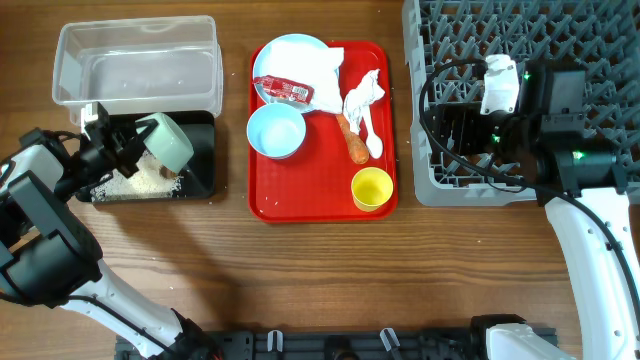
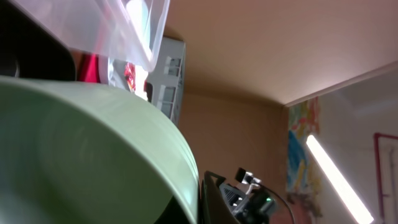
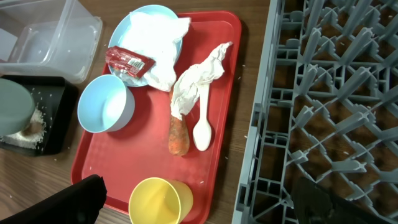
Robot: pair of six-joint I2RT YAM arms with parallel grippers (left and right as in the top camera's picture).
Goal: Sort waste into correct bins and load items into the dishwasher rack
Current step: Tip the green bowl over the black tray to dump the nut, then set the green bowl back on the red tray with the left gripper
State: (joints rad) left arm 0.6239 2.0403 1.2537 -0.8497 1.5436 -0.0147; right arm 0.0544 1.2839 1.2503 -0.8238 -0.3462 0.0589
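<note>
My left gripper (image 1: 132,150) is shut on the rim of the mint-green bowl (image 1: 168,142), which is tipped over the black bin (image 1: 200,160). White rice (image 1: 135,183) lies in that bin. The bowl (image 2: 87,155) fills the lower left of the left wrist view. The clear bin (image 1: 140,65) stands just behind. On the red tray (image 1: 330,200) are a pale blue plate (image 3: 149,15) with a red wrapper (image 3: 127,61) and a napkin (image 3: 161,43), a twisted napkin (image 3: 196,78), a carrot (image 3: 178,137), a white spoon (image 3: 202,130), a blue bowl (image 3: 106,106) and a yellow cup (image 3: 158,199). My right gripper (image 3: 199,205) is open above the grey dishwasher rack, holding nothing.
The grey dishwasher rack (image 1: 520,40) fills the right side, and its left wall (image 3: 255,143) runs close beside the tray. My right arm (image 1: 560,150) reaches over the rack's front left corner. Bare wooden table (image 1: 330,270) lies in front of the tray.
</note>
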